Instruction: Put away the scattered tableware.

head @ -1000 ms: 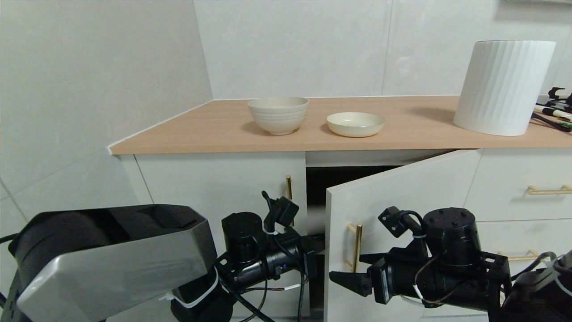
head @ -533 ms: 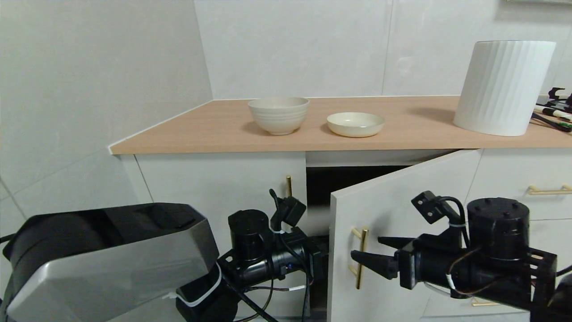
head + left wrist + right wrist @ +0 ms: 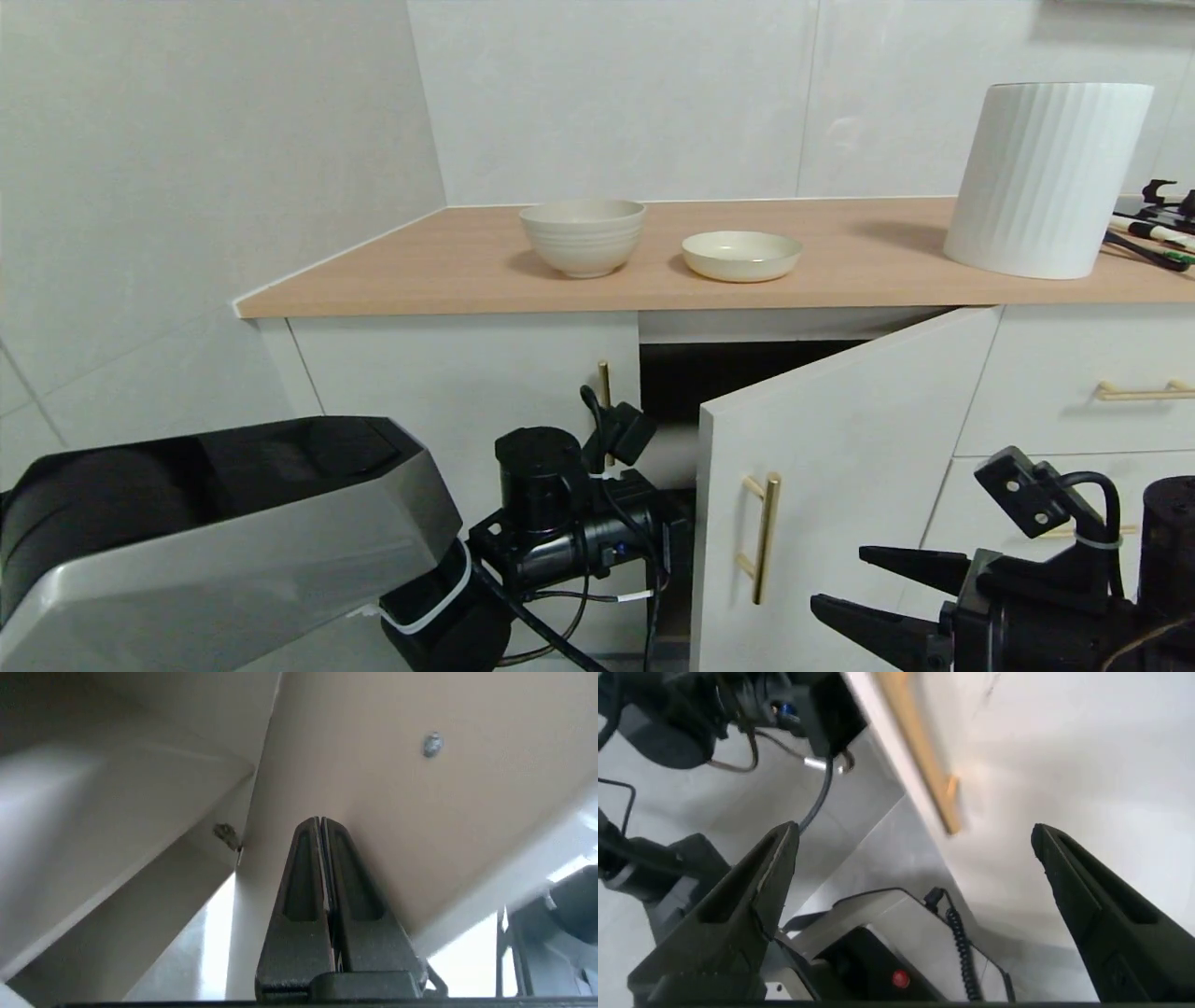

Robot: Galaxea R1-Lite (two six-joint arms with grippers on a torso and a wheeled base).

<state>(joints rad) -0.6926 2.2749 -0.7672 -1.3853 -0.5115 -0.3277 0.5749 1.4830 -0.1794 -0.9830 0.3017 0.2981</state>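
Well above both jaws, a bowl (image 3: 583,237) and a shallow dish (image 3: 741,256) sit on the worktop (image 3: 448,271). The left jaws, pressed together, lie against the inner face of the cupboard door (image 3: 840,448). The right jaws, apart, face its handle (image 3: 764,537).

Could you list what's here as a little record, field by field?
Countertop: wooden
Bowl: upright on countertop
Dish: shallow, right of bowl, not touching
Cabinet door: partly open, under the dish
Door handle: gold, vertical
Left hand: shut, empty, by the door's inner face
Right hand: open, empty, facing door front, clear of handle
Ribbed container: white, countertop's right end
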